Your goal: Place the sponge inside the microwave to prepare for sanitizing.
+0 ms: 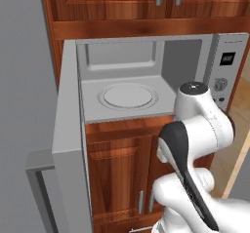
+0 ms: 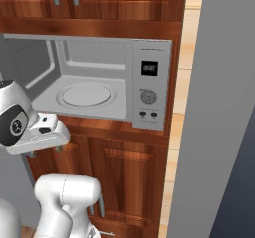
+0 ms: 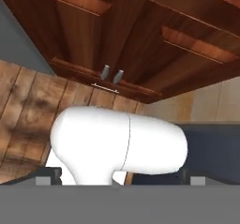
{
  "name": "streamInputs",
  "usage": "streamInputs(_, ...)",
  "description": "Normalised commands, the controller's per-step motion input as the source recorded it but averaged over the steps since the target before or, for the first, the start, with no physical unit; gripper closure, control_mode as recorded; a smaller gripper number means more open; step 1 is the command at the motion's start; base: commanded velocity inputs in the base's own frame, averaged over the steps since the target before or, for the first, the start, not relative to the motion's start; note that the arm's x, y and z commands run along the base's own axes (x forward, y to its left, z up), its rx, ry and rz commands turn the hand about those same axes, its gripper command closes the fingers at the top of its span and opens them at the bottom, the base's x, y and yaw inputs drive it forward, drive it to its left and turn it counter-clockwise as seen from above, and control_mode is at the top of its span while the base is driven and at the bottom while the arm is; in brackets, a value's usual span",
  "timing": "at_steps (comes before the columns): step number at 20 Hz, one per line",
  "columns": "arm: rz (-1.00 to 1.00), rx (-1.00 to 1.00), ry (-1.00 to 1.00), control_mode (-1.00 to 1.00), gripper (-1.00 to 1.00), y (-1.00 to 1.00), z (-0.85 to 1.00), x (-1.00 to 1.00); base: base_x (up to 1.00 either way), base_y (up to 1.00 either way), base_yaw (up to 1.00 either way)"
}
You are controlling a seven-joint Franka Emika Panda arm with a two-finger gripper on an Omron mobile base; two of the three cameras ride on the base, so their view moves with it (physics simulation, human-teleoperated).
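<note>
The microwave (image 1: 146, 64) is built into wooden cabinets, and its door (image 1: 68, 144) stands swung wide open to the left. Its grey cavity holds a bare round white turntable (image 1: 128, 96) (image 2: 85, 94). The control panel (image 2: 149, 85) with display and knob is on the right. The sponge is out of view. My gripper (image 2: 45, 152) hangs below the cavity's front edge, in front of the lower cabinets, and points down. In the hand view its fingertips (image 3: 47, 175) stand far apart at the bottom, open, with no object between them.
Wooden cabinet doors sit above and below the microwave, and the lower doors' handles (image 3: 111, 73) show in the hand view over a wood floor (image 3: 28, 106). A tall grey panel (image 2: 219, 107) rises at the right. The open door juts out toward me on the left.
</note>
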Motion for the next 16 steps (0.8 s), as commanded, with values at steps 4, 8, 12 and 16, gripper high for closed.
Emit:
streamInputs(4, -0.15, -0.19, 0.17, -1.00, -1.00, -0.56, 0.04, 0.11, 0.00, 0.00, 0.00)
streamInputs(8, -0.20, 0.17, 0.20, -1.00, -1.00, -0.38, 0.01, 0.10, 0.00, 0.00, 0.00)
streamInputs(12, -0.04, 0.40, 0.03, -1.00, -1.00, -0.25, -0.10, 0.00, 0.00, 0.00, 0.00)
streamInputs(16, 0.00, 0.13, -0.01, -1.00, -1.00, -0.06, -0.13, -0.06, 0.00, 0.00, 0.00)
